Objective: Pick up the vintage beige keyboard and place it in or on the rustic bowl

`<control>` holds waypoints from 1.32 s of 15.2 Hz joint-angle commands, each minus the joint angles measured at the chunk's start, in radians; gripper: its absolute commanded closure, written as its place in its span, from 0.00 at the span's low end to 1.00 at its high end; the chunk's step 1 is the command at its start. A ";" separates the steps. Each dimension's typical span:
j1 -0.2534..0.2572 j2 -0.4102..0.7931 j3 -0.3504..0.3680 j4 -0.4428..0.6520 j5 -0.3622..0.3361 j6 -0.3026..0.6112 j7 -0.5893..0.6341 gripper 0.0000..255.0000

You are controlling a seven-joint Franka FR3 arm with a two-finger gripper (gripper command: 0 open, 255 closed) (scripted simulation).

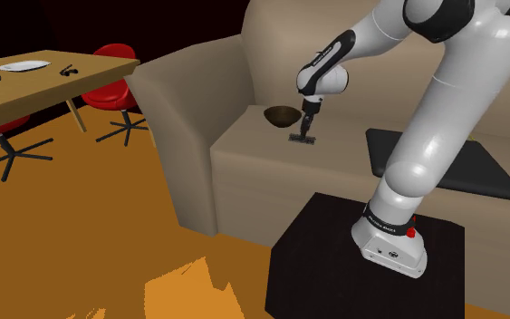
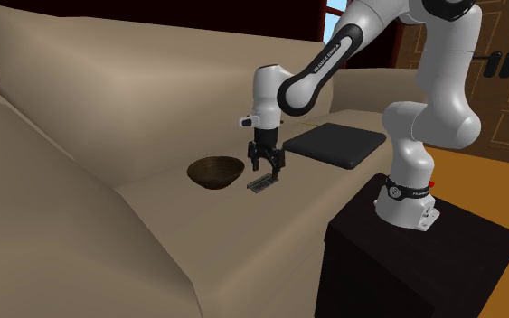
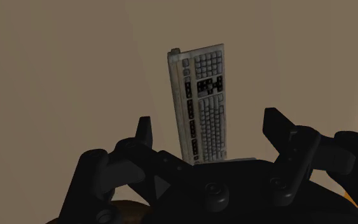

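One keyboard (image 3: 199, 102) below a spread gripper (image 2: 267, 170)

The keyboard is long and flat: pale beige-grey housing, rows of light keys, a cluster of dark keys and a dark row along one long side. It lies on the tan sofa seat (image 2: 153, 235), just beside the dark brown bowl (image 2: 216, 172). The gripper hangs directly above it, fingers apart, not clasping it.

A big beige sofa (image 1: 189, 136) carries a flat black rectangular cushion (image 1: 461, 168) on its seat. Beyond its armrest stand a tan wooden table (image 1: 62, 82) bearing a white plate (image 1: 24, 66), and 2 red chairs (image 1: 108, 91).
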 commanded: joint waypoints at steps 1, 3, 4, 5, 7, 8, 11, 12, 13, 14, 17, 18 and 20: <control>0.002 0.030 -0.001 -0.005 0.026 0.030 -0.021 0.00; 0.004 0.056 0.002 -0.010 0.051 0.057 -0.038 0.00; 0.004 0.064 0.003 -0.011 0.058 0.064 -0.044 0.00; 0.004 0.064 0.003 -0.011 0.058 0.064 -0.044 0.00; 0.004 0.064 0.003 -0.011 0.058 0.064 -0.044 0.00; 0.004 0.064 0.003 -0.011 0.058 0.064 -0.044 0.00; 0.004 0.064 0.003 -0.011 0.058 0.064 -0.044 0.00; 0.004 0.064 0.003 -0.011 0.058 0.064 -0.044 1.00; 0.004 0.064 0.003 -0.011 0.058 0.064 -0.044 1.00; 0.004 0.064 0.003 -0.011 0.058 0.064 -0.043 1.00; 0.004 0.068 0.003 -0.006 0.061 0.063 -0.046 1.00; 0.005 0.067 0.003 -0.007 0.060 0.063 -0.044 1.00; 0.005 0.069 0.004 -0.007 0.063 0.064 -0.046 1.00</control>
